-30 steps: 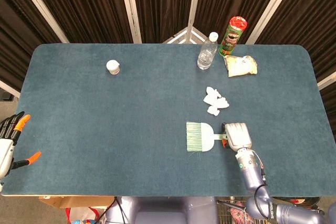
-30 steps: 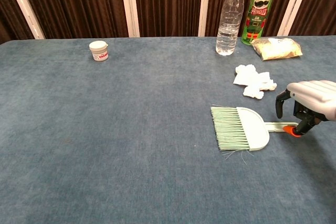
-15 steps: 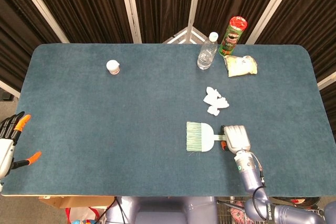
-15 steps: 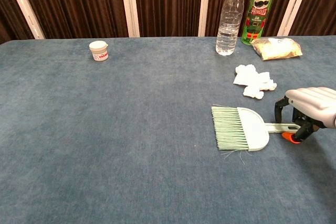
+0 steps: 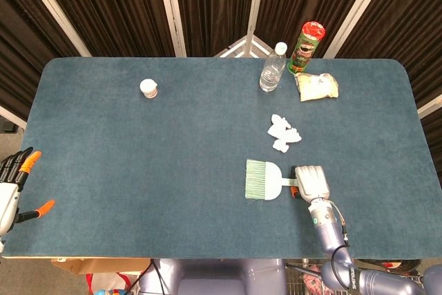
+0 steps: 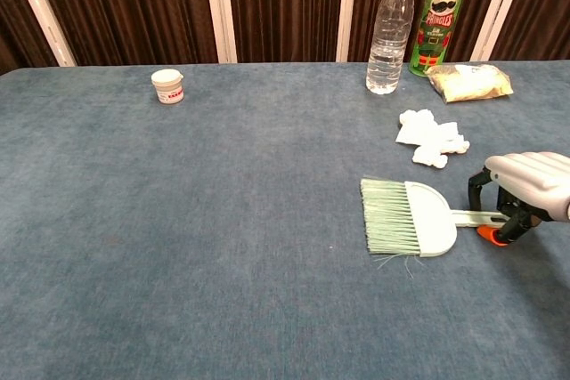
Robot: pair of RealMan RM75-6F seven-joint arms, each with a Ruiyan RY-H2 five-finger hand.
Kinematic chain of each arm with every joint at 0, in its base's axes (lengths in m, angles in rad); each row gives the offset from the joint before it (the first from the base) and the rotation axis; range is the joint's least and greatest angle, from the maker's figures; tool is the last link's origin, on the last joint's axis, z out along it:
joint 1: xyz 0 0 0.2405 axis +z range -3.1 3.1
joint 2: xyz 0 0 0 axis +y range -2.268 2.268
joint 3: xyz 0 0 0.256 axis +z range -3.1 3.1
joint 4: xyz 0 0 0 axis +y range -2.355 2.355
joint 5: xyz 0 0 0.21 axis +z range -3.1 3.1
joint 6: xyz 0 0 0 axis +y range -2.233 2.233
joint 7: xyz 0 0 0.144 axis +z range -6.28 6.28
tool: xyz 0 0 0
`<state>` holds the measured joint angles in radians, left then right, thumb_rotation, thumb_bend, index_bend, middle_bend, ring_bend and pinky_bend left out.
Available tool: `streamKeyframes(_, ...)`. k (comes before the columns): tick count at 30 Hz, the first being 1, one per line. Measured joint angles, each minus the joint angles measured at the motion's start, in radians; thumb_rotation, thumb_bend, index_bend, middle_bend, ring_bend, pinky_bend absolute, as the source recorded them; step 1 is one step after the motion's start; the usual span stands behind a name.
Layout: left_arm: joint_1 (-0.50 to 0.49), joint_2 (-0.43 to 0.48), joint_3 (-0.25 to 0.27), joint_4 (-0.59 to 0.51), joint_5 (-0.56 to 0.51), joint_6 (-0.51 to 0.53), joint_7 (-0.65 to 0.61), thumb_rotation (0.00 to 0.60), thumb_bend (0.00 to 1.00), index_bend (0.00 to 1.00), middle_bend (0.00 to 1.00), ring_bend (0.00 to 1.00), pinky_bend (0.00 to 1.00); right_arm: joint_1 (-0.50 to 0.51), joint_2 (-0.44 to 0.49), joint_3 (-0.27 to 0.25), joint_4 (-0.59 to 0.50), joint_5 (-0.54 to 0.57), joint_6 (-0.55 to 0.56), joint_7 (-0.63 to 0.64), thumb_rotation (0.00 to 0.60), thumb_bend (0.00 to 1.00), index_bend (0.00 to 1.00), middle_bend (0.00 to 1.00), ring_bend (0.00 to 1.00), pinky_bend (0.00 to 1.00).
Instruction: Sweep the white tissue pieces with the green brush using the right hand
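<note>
The green brush [image 5: 262, 179] [image 6: 410, 217] lies flat on the blue table, bristles pointing left. My right hand [image 5: 311, 182] [image 6: 525, 180] sits over the end of its handle, fingers curled down around it and the orange-tipped thumb beneath. The white tissue pieces [image 5: 283, 132] [image 6: 430, 138] lie in a small cluster just behind the brush, apart from it. My left hand [image 5: 14, 188] hangs off the table's left edge with its fingers spread and nothing in it.
A water bottle [image 5: 271, 68] [image 6: 389, 31], a green Pringles can [image 5: 304, 46] [image 6: 443, 20] and a snack bag [image 5: 317, 86] [image 6: 468, 83] stand at the back right. A small white jar [image 5: 148, 88] [image 6: 167, 86] sits at the back left.
My right hand has lowered and closed around the brush handle. The brush has barely moved. The left hand has not moved.
</note>
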<state>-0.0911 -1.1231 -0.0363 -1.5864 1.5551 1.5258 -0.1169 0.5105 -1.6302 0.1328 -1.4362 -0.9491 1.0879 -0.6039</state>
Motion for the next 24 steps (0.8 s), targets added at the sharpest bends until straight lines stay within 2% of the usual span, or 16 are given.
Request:
streamKeyframes(8,0.000,0.001,-0.001,-0.002,0.001,0.002,-0.004,0.600,0.00,0.00,0.00,0.00,0.02,0.017,0.049,0.017,-0.079,-0.031,0.009,0.001,0.600,0.61,0.80,1.00,1.00,0.89)
streamKeyframes(14,-0.001,0.003,0.000,-0.004,0.001,-0.001,-0.008,0.600,0.00,0.00,0.00,0.00,0.02,0.054,0.108,0.051,-0.162,-0.038,0.016,-0.057,0.600,0.61,0.80,1.00,1.00,0.90)
streamKeyframes(24,-0.003,0.011,0.000,-0.006,-0.002,-0.005,-0.030,0.600,0.00,0.00,0.00,0.00,0.02,0.160,0.182,0.136,-0.270,0.072,0.017,-0.212,0.600,0.61,0.80,1.00,1.00,0.90)
